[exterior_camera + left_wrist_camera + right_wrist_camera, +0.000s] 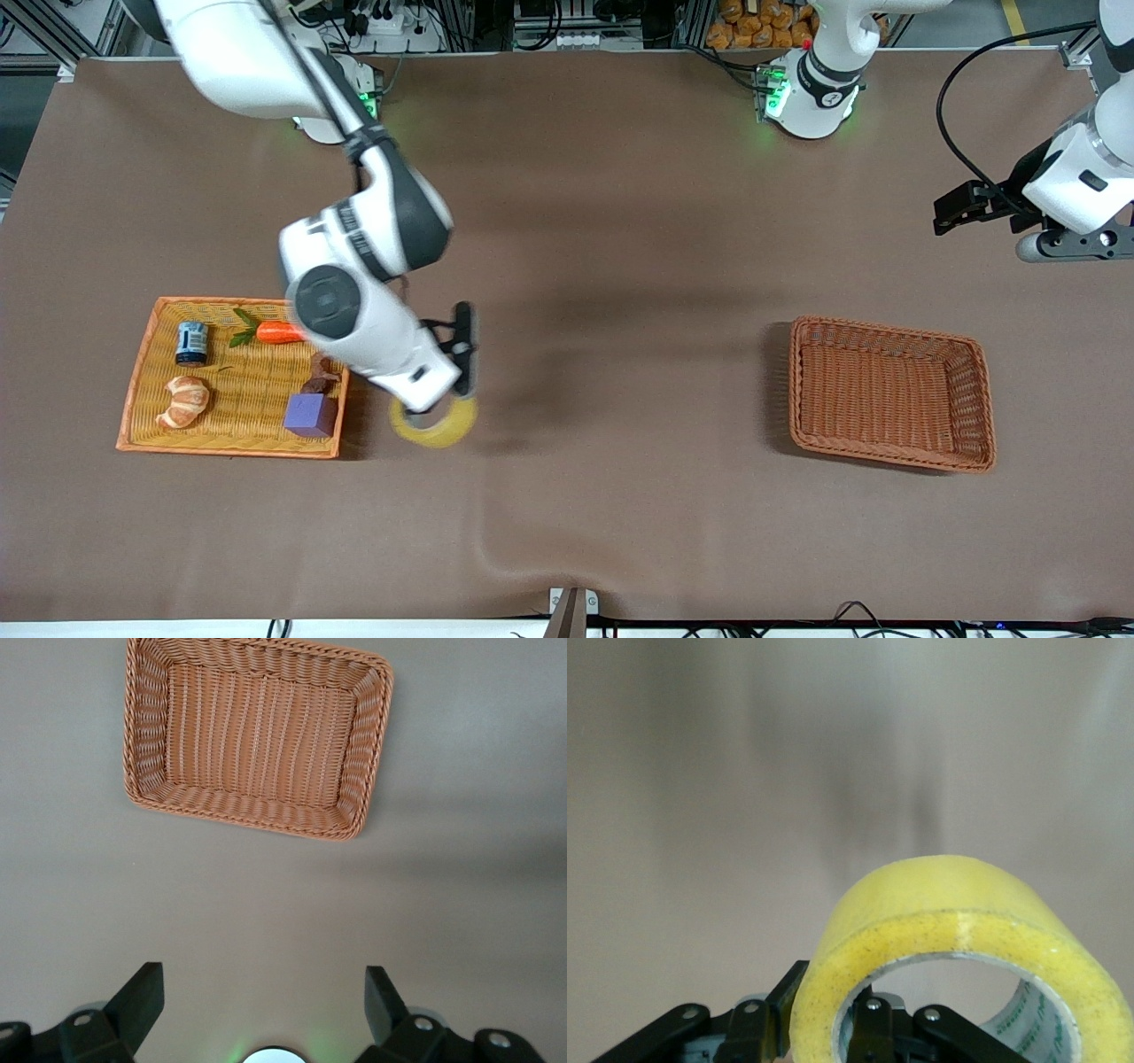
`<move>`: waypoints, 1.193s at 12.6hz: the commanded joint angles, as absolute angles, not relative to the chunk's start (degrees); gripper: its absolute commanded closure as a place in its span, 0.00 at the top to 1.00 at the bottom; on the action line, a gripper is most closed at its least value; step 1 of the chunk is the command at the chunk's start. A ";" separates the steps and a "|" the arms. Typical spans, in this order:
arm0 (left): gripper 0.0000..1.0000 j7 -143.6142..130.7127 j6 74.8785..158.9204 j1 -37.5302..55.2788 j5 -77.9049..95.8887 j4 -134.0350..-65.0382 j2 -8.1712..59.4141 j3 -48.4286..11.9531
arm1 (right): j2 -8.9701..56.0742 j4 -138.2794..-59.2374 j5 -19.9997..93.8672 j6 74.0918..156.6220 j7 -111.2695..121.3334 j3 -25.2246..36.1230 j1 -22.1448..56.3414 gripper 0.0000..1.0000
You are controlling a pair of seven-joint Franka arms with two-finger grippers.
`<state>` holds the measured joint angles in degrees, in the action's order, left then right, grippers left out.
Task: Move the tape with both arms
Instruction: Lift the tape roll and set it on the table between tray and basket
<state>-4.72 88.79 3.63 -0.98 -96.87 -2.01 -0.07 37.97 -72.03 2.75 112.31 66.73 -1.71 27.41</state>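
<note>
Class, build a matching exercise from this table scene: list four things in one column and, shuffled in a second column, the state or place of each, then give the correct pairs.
Column A
1. tape
2. left gripper
3. brown basket
4. purple cube

Column B
a. lies in the orange tray with a croissant
b. clamped in the right gripper, beside the tray
c. open, holding nothing
d. holds nothing, toward the left arm's end of the table

Pairs: 1-b, 2-c, 3-d, 4-a
</note>
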 commanded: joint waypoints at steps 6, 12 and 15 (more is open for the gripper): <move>1.00 -5.80 89.56 3.43 0.35 -97.47 -2.37 -0.18 | 42.28 -70.84 -0.88 123.66 59.35 -0.53 39.29 1.00; 1.00 -5.98 90.70 4.91 -0.17 -96.69 0.25 -0.26 | 35.09 -73.28 0.18 114.19 55.55 -0.70 29.12 1.00; 1.00 -9.39 92.10 9.48 0.43 -91.95 7.62 -1.23 | 27.79 -79.27 0.18 113.91 55.55 -0.70 19.46 1.00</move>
<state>-6.54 91.51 7.33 -0.96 -96.43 2.22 -0.74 34.16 -72.66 0.10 113.82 56.20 0.68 25.66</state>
